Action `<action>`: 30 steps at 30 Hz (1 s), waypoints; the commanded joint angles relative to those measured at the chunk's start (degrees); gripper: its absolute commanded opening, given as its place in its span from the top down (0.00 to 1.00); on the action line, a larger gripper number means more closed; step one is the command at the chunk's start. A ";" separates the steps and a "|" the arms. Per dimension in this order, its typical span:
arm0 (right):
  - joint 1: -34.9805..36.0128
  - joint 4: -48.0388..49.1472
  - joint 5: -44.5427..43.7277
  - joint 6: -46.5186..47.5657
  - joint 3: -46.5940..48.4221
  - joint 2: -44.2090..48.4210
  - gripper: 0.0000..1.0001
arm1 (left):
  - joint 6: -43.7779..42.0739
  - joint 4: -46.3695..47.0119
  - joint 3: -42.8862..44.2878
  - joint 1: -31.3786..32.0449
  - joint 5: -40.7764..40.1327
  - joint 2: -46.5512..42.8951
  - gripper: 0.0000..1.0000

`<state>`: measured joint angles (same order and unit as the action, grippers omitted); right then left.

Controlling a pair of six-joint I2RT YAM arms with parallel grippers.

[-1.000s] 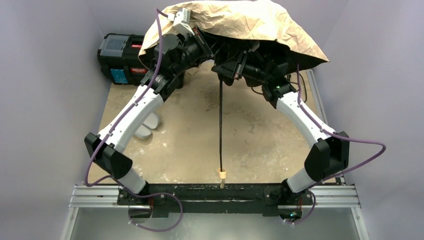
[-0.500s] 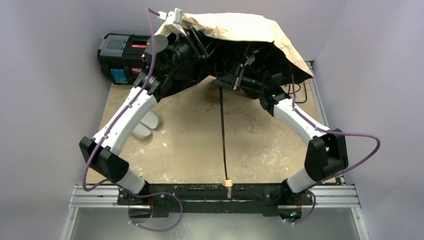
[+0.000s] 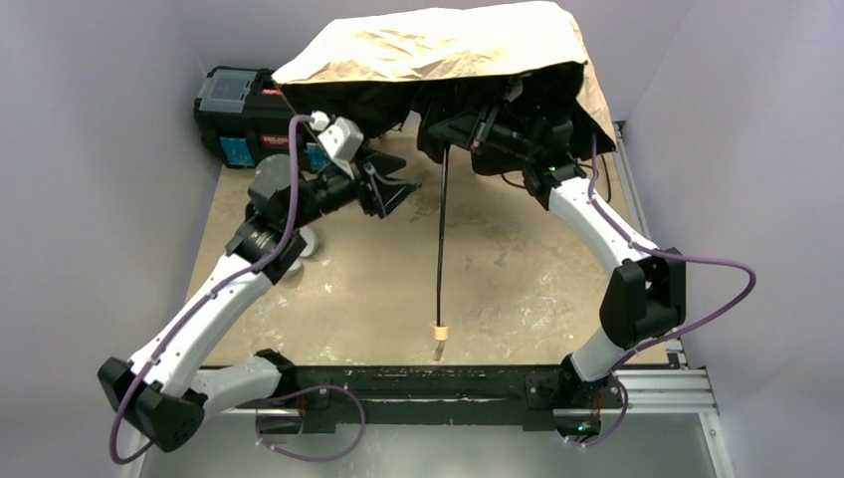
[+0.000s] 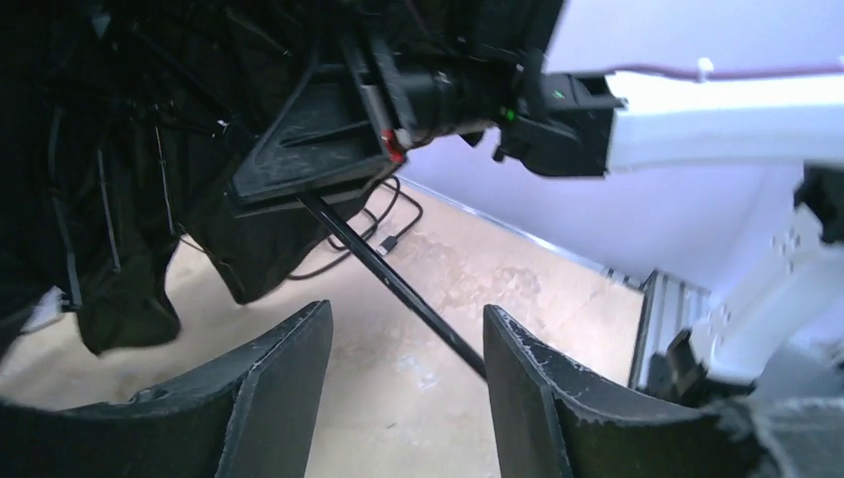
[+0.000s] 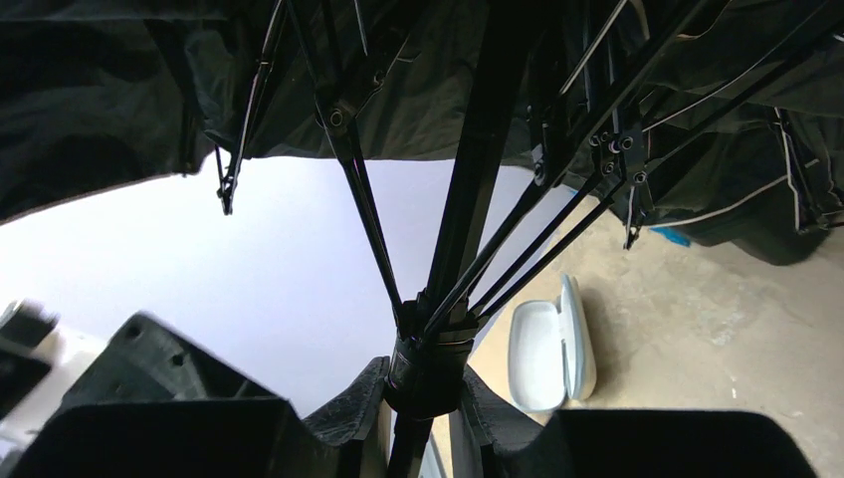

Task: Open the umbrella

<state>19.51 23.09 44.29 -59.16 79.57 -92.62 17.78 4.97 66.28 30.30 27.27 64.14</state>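
Umbrella (image 3: 438, 45) shaft grasped by right hand (image 5: 423, 390), wrist and top views; left hand (image 4: 406, 334) released.

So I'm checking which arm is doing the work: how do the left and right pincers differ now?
The left pincer is open and empty, the right pincer is shut on the umbrella at the runner on its shaft. The left pincer sits in the open beside the shaft, apart from it; the right pincer is tucked under the canopy. Both are black and face the shaft.
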 commanded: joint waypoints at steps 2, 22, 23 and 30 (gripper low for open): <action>-0.93 2.21 -1.50 -1.40 0.78 1.47 1.00 | -19.68 -1.06 -6.19 1.28 6.81 -6.54 0.40; -0.93 1.08 -4.59 -0.71 0.24 2.17 0.96 | 36.98 18.77 -2.93 5.12 2.64 13.05 0.99; -0.88 1.09 -4.35 -0.47 -0.39 2.52 0.83 | 37.51 18.73 -2.54 5.07 1.79 13.08 1.00; -1.38 -4.71 0.53 4.16 -5.52 7.20 0.09 | 42.42 16.08 1.55 2.19 -3.01 14.39 1.00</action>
<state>18.11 21.08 40.88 -58.74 76.75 -89.82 56.49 14.41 62.15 34.41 28.10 79.18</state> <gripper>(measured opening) 0.823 0.054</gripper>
